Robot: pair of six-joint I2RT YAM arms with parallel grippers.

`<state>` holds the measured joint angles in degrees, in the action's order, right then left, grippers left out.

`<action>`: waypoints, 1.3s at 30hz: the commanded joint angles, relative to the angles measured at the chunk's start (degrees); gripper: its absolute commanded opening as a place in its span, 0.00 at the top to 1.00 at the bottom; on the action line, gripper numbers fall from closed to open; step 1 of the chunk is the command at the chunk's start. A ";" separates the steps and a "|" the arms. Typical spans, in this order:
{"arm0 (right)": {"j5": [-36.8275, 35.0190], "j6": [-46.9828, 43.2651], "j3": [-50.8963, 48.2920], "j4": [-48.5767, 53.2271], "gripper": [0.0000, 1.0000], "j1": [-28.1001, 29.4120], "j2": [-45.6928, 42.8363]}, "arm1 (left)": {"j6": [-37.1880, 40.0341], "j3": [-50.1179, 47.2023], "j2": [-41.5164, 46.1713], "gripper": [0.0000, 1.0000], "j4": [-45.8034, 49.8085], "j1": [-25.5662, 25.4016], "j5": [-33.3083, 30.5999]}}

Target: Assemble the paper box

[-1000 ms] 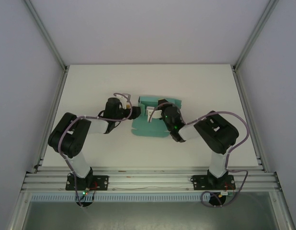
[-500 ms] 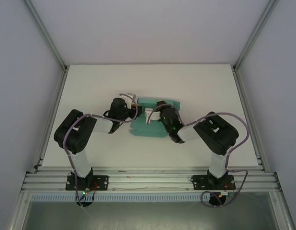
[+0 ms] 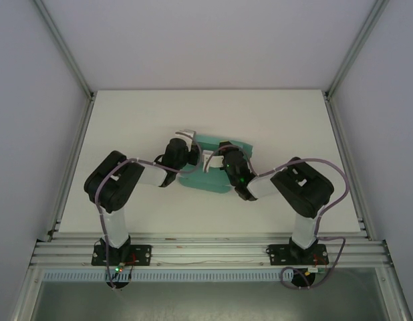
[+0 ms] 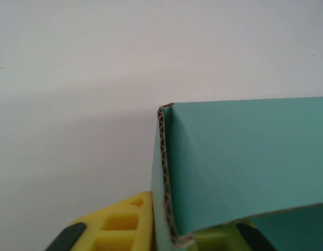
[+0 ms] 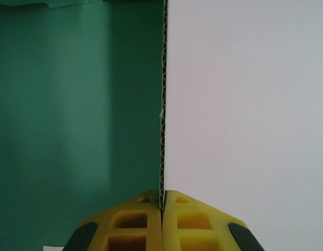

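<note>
The box is found near the middle of the table, between the two arms; it is judged to be only half made.

On the left, the left gripper is set around a folded wall of the box; one yellow finger is seen just outside the card and the other is tucked under the flap; whether the card is truly pinched cannot be told.

On the right, the right gripper is closed tight on a thin upright wall, so that wall is held edge-on between the pads; green card is seen on one side of it and bare table on the other.

Trouble could be met from here. If the left wall is pushed too hard, the card could be bent in the wrong place or crushed; if it is pushed sideways while the right wall is held fast, the box could be twisted or torn at a fold; if the right wall is let go too soon, it could spring back flat.
</note>
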<state>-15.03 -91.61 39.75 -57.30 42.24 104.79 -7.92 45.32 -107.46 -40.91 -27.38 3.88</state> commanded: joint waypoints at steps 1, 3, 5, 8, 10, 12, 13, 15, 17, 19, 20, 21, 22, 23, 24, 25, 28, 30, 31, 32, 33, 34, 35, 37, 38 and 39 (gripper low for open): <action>0.34 3.42 -0.72 6.01 1.00 0.72 -1.56 | 0.40 1.81 -3.38 1.00 1.71 -0.16 -7.84; -0.39 5.27 -0.33 7.12 0.96 0.77 -2.08 | 1.57 1.68 -3.81 1.00 1.49 -0.79 -8.39; -1.99 8.55 0.37 8.88 0.77 0.75 -3.10 | 2.84 0.55 -3.66 1.00 -0.34 -1.41 -7.53; -3.49 15.72 0.95 13.34 0.62 0.74 -6.27 | 3.84 -1.32 -2.78 1.00 -2.89 -1.71 -5.61; -2.42 21.07 0.67 18.69 0.43 0.75 -10.05 | 4.73 -1.86 -2.34 1.00 -3.39 -1.72 -4.50; -0.78 26.97 0.48 25.11 0.00 0.75 -14.19 | 5.34 -1.74 -2.20 1.00 -3.14 -1.72 -3.96; 0.29 30.35 0.21 28.26 0.00 0.74 -16.67 | 5.63 -1.77 -2.20 1.00 -3.04 -1.82 -3.68; 3.02 36.01 -0.74 33.70 0.00 0.47 -21.21 | 6.09 -2.13 -2.19 1.00 -3.24 -1.86 -2.61; 7.80 42.02 -1.91 38.49 0.00 -0.80 -26.40 | 6.49 -2.61 -2.23 1.00 -4.16 -1.88 -1.61; 14.83 49.04 -2.04 42.27 0.00 -3.46 -31.70 | 6.96 -3.60 -2.23 1.00 -6.18 -1.89 -0.24; 18.57 53.06 -1.78 43.57 0.00 -5.15 -33.72 | 7.28 -3.98 -1.41 1.00 -6.86 -1.89 0.83; 22.93 56.32 -0.99 45.28 0.00 -7.17 -35.36 | 7.63 -4.39 -0.65 1.00 -7.47 -1.87 2.18; 26.19 60.88 0.02 45.83 0.00 -9.16 -36.35 | 7.99 -4.85 -0.65 1.00 -8.44 -1.93 3.55; 27.81 65.16 1.29 45.96 0.00 -10.83 -36.56 | 8.16 -5.29 -0.80 1.00 -9.45 -1.98 4.44; 28.57 68.68 3.08 46.95 0.00 -12.33 -36.15 | 8.30 -5.62 -0.87 1.00 -10.09 -2.06 5.10; 29.03 72.34 5.79 49.34 0.00 -13.81 -34.91 | 8.48 -5.90 -0.91 1.00 -10.61 -2.15 5.71; 36.05 74.50 14.65 60.20 0.00 -16.06 -28.39 | 9.03 -6.70 -0.82 1.00 -11.93 -2.41 7.71; 38.62 73.81 19.61 64.98 0.00 -16.01 -23.40 | 8.97 -6.59 -1.20 1.00 -11.92 -2.51 7.56; 39.08 74.11 21.96 66.68 0.00 -16.02 -20.61 | 9.31 -6.35 -1.42 1.00 -11.43 -2.59 7.56; 39.77 73.77 23.95 68.11 0.00 -16.00 -18.24 | 9.32 -6.21 -1.52 1.00 -10.83 -2.59 7.53; 40.91 72.93 25.91 69.37 0.00 -16.03 -15.82 | 9.33 -6.26 -1.52 1.00 -10.69 -2.64 7.60; 42.26 72.89 27.35 70.00 0.00 -16.04 -13.89 | 9.09 -6.46 -1.52 1.00 -10.94 -2.68 7.82; 43.59 72.60 28.70 70.52 0.01 -15.97 -12.10 | 8.98 -6.70 -1.52 1.00 -11.38 -2.68 7.75; 45.61 71.63 31.41 72.02 0.00 -15.67 -8.73 | 8.78 -6.21 -1.52 1.00 -10.92 -2.68 7.15; 46.10 70.91 32.19 72.39 0.01 -15.48 -7.39 | 8.92 -5.51 -1.52 1.00 -9.46 -2.86 6.95; 46.32 69.91 32.78 72.77 0.01 -15.24 -6.07 | 9.31 -4.71 -1.52 1.00 -7.66 -2.73 7.04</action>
<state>26.85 -20.67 69.89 9.96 26.22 96.66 0.34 39.99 -108.64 -52.49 -29.63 9.87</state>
